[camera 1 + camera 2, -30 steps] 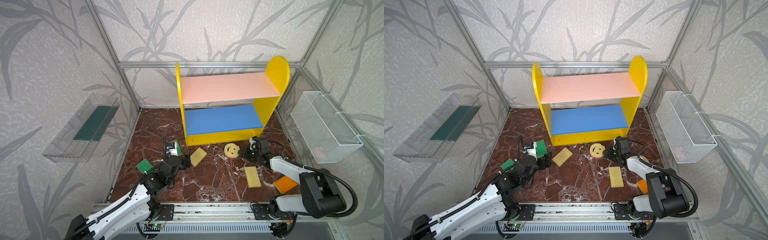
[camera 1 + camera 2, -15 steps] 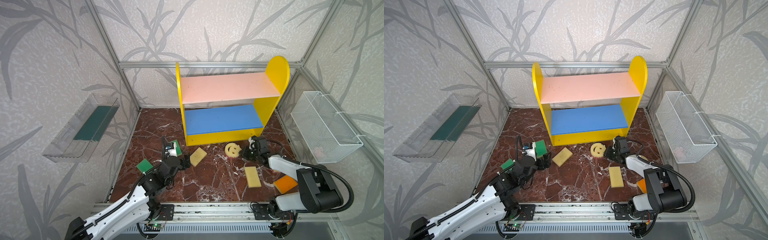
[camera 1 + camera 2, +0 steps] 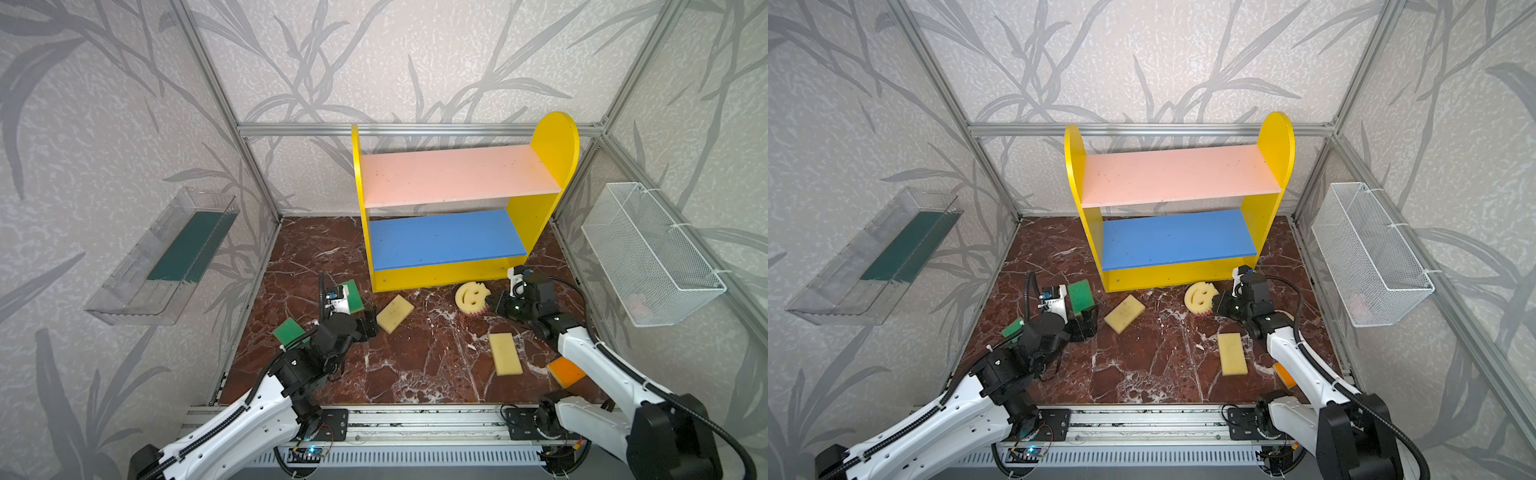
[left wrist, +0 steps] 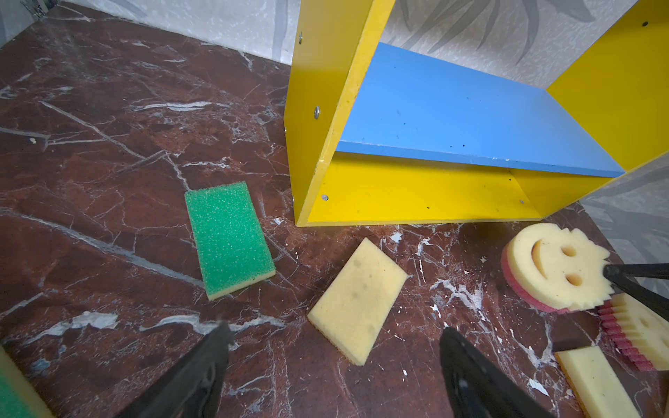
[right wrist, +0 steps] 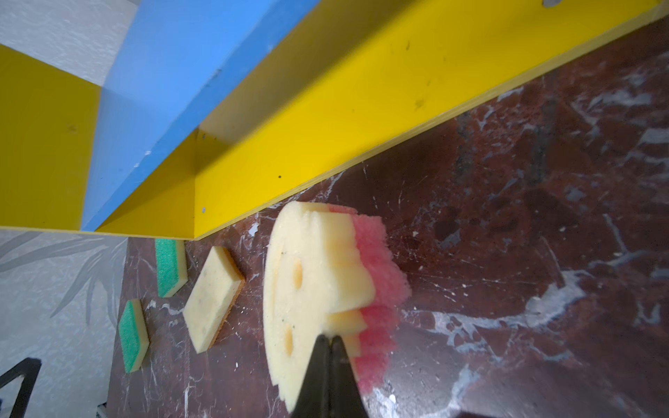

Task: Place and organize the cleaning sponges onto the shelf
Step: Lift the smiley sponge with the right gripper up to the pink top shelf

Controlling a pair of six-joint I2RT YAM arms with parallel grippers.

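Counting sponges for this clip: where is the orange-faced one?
In a top view the orange-faced sponge lies on the marble floor at front right, just right of a pale yellow rectangular sponge.

No text, label, brand or number is showing legibly on anything here. The only signs appearing are 2 smiling faces, cut into the round yellow foam sponges with pink undersides [image 3: 471, 296] [image 4: 554, 267].

A clear tray [image 3: 137, 286] hangs on the left. A white wire basket [image 3: 665, 266] hangs on the right.
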